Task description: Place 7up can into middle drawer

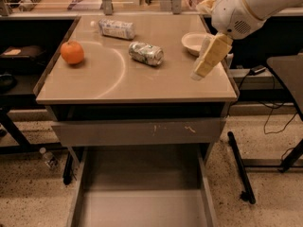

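Observation:
The 7up can, silvery with green markings, lies on its side near the middle of the beige table top. My gripper hangs from the white arm over the table's right part, in front of the bowl. It is to the right of the can and apart from it, holding nothing. The middle drawer is pulled out below the table, and its flat grey floor is bare.
An orange sits at the table's left. A white-labelled clear bottle lies at the back. A white bowl sits at the right, just behind the gripper. A scratched beige front panel is shut above the open drawer. Black stands flank the table.

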{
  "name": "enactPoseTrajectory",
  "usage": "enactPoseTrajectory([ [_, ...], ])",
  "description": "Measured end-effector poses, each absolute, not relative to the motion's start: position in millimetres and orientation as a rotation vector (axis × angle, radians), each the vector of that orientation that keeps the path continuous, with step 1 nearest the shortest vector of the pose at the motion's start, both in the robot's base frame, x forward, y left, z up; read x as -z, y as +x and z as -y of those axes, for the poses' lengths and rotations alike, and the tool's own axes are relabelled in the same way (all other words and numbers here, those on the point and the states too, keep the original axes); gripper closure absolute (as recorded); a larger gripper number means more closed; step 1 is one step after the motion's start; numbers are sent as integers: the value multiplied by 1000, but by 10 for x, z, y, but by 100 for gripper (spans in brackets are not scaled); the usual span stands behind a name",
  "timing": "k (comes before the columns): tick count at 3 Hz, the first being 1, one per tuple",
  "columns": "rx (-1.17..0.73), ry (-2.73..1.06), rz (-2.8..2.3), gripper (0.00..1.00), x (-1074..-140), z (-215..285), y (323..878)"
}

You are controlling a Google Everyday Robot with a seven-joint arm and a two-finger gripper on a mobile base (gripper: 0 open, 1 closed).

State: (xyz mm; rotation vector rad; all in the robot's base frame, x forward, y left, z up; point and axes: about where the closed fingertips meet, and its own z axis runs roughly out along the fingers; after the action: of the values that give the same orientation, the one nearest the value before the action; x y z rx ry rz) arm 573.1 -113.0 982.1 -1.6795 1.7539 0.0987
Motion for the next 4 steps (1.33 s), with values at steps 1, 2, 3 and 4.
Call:
enactPoseTrajectory([
  [1,-245,-1500,-1760,0,-9441,959,5898],
  [2,-381,-1288,-1781,0,-9121,834,6023],
  [3,-419,-1106,-1750,0,-9136,779,6352],
  [4,-399,-1076,-1736,0,-9182,788,6431],
])
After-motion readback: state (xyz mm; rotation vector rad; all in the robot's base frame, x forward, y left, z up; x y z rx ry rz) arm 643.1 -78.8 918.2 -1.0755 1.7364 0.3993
